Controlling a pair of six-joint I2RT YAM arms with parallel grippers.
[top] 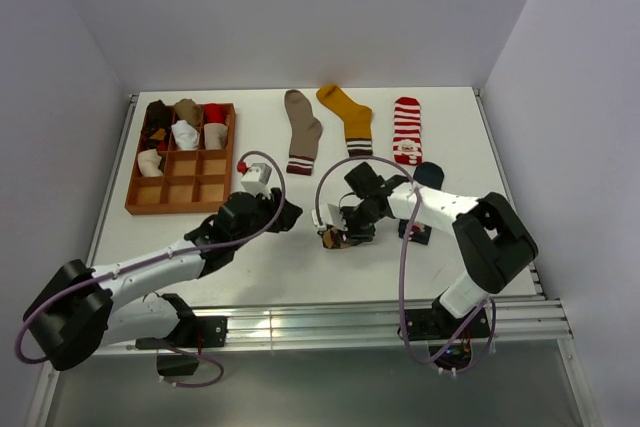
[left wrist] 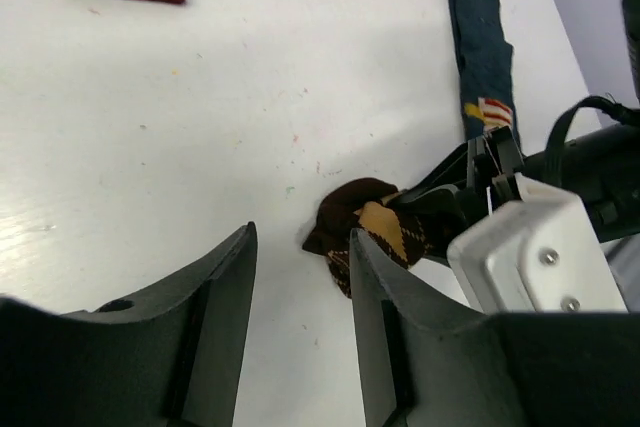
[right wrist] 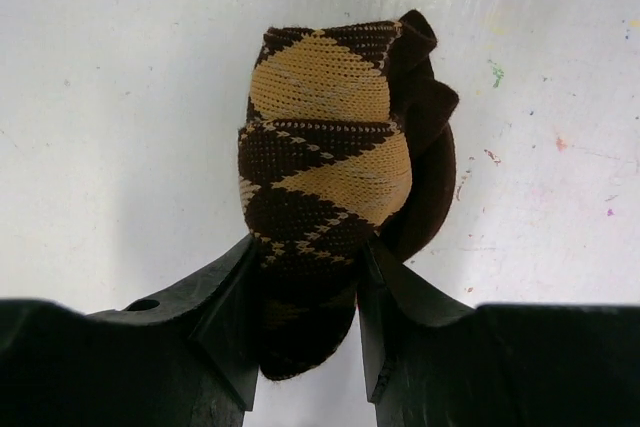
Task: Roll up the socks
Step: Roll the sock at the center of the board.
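**Nearly rolled: the argyle sock is pinched in the right end effector**

The argyle sock (right wrist: 325,197) lies as a tight bundle on the white surface (top: 330,282), near the middle and a little to the right. The right end effector (right wrist: 308,247) is clenched on it, one finger pressed into each side of its near end. The left end effector (left wrist: 300,237) hangs just left of the bundle, released, with part of the bundle showing in the gap between its fingers.

A dark flap of fabric sticks out on the right and far side of the bundle, so the roll looks unsecured. To finish the step well, the right pinch should probably stay firm and low so that the turns cannot spring loose. The left end effector could then come in from the side to catch that flap and fold it over the bundle. Pulling upward would likely unwind it, and a squeeze too far off-centre could let it slip out sideways.

Four more socks lie flat at the far side: a taupe sock (top: 302,132), a mustard sock (top: 347,117), a striped sock (top: 406,130) and a navy sock (top: 430,175). The tray (top: 133,192) at the far left holds rolled ones in its far cells.

The near end of the bundle is buried between the fingers, so whether a cuff is already tucked there cannot be told. From above, the right arm covers most of the bundle and the middle of the navy sock. The tray's contents are too small to count surely.
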